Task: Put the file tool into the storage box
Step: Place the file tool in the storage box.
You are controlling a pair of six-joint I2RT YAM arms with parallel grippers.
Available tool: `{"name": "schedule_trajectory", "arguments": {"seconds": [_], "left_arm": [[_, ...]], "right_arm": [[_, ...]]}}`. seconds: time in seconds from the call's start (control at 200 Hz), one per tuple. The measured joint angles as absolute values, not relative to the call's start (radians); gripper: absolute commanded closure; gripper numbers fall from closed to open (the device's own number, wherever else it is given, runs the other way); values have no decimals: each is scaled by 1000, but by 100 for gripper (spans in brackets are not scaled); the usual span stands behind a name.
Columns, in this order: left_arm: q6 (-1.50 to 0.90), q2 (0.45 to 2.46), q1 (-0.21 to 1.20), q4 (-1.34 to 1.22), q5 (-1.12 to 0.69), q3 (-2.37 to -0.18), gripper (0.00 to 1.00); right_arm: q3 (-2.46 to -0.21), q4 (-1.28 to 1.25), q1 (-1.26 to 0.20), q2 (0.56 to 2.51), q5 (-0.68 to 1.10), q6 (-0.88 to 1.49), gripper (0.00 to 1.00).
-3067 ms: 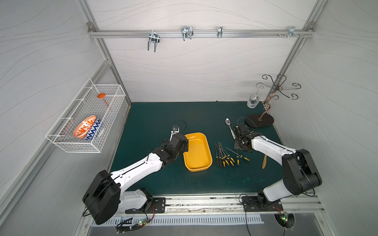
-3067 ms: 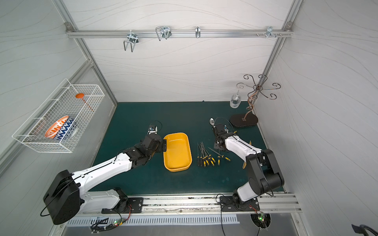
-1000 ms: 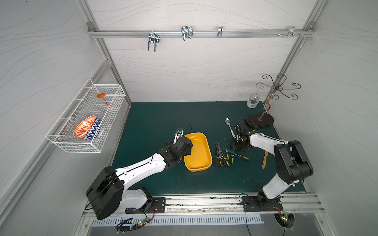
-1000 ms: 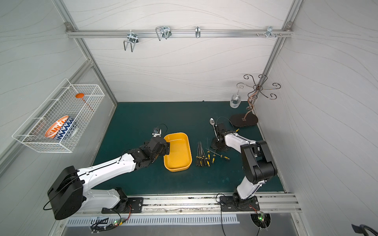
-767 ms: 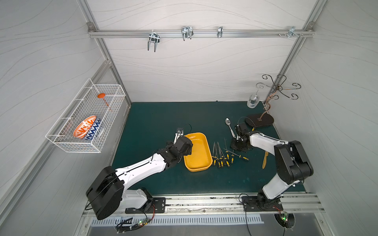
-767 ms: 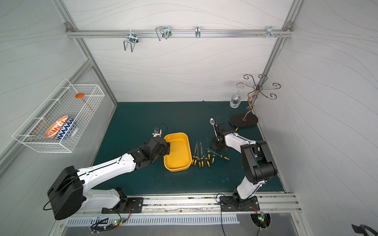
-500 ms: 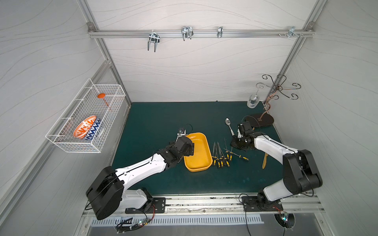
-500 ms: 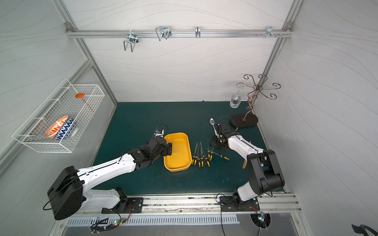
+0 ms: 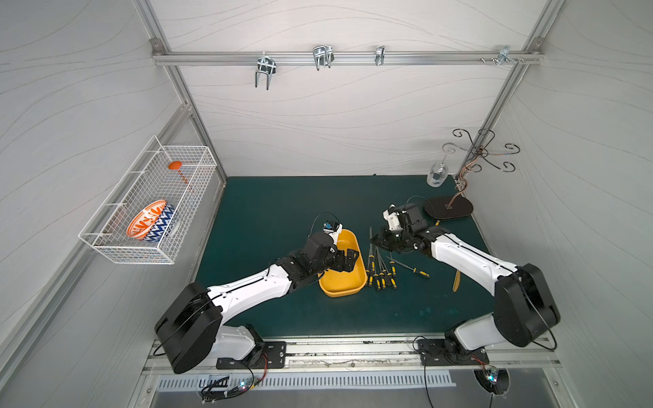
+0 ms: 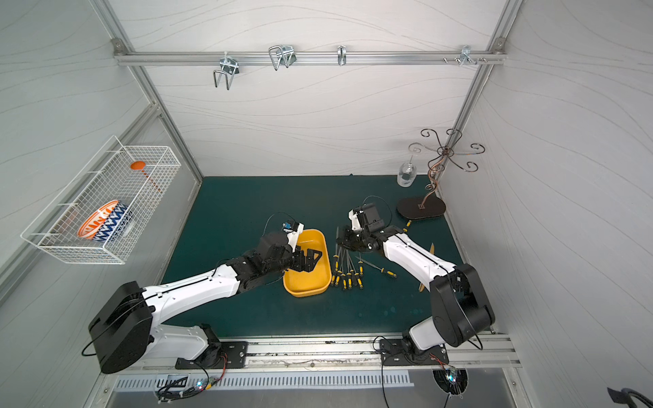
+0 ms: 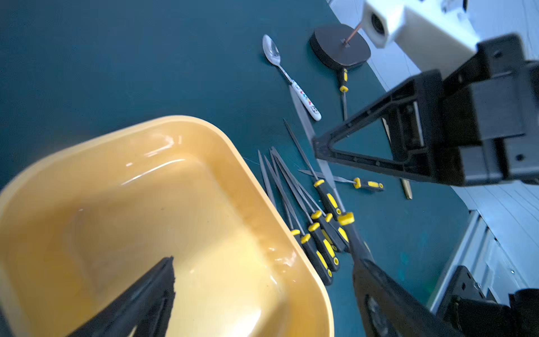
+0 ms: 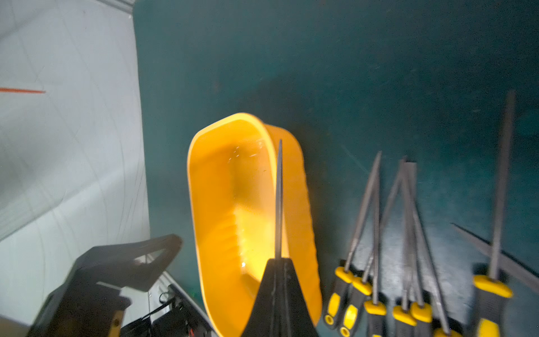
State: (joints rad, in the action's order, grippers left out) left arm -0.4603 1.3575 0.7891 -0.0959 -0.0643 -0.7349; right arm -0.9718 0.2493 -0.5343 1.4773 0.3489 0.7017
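— Well, where was that left hand [image 9: 348, 260]?
— Spread wide over the storage box [image 9: 340, 287], which sat empty. Next along, the right hand [image 9: 381, 242] gripped one file tool [image 12: 279, 189] by its blade, just beside the box. The drop wasn't done yet.

Approx 9 files [image 11: 322, 256], 1 storage box [image 9: 341, 291], 1 spoon [image 11: 271, 51], 1 bowl [image 9: 148, 224].

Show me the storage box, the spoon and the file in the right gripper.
storage box [image 9: 342, 291], in a top view, near rim
spoon [image 11: 271, 52], left wrist view, bowl
file [image 12: 279, 198], right wrist view, blade
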Motion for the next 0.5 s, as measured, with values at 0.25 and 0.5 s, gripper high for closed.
{"name": "schedule_trajectory", "arguments": {"seconds": [0.25,0.5], "left_arm": [[-464,1413,818,-96,-129,-756,3],[-463,1432,820,-113,-157,-795,11]], "right_arm": [[-1008,232,-596,1509,365,711,100],[-1015,223,-624,1514,371,711,100]]}}
